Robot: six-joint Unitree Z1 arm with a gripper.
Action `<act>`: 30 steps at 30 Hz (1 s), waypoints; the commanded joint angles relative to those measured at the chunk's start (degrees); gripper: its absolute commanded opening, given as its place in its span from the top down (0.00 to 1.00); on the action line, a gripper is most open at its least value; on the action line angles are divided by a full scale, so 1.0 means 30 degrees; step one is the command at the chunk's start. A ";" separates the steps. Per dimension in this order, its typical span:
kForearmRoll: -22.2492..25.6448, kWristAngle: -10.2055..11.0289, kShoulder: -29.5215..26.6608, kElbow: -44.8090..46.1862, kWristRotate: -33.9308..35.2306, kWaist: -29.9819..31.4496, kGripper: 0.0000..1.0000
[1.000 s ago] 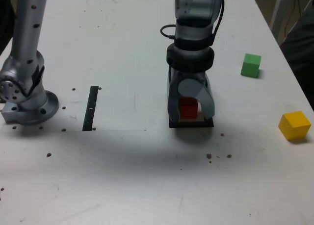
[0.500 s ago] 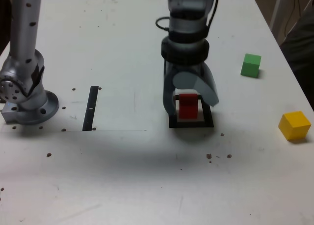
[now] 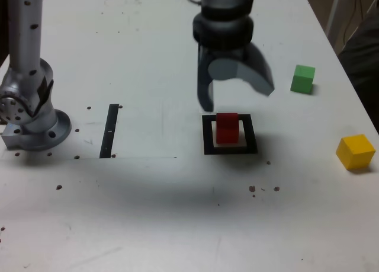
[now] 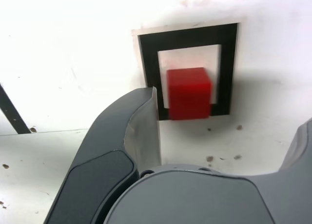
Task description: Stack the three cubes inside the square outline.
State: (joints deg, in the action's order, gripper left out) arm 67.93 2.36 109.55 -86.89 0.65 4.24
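On the white table (image 3: 148, 213) I see the red cube (image 3: 227, 128) standing inside the square outline (image 3: 207, 134). My gripper (image 3: 237, 97) hangs above it, spread wide and empty. Green cube (image 3: 303, 79) and yellow cube (image 3: 355, 152) wait unstacked at the exterior view's right.

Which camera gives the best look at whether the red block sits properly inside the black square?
The wrist view. It looks down closely on the red cube and the square outline, showing pale floor beyond the cube and its near edge over the frame. The exterior view shows the cube smaller, from the side.
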 commanded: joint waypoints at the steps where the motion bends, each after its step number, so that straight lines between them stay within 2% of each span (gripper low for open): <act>1: 0.0491 0.0067 0.0535 -0.1116 -0.0067 0.0059 0.00; 6: 0.2031 0.0095 0.1988 -0.4110 -0.0100 0.0498 0.00; 14: 0.4581 0.0008 0.5311 -1.0097 -0.0070 0.1340 0.00; 22: 0.5753 -0.0349 0.8035 -1.4735 0.0512 0.1566 0.00; 30: 0.5879 -0.0761 1.0067 -1.7858 0.1416 0.1701 0.00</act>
State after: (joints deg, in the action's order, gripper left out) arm 85.61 0.32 138.82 -139.54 4.63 9.14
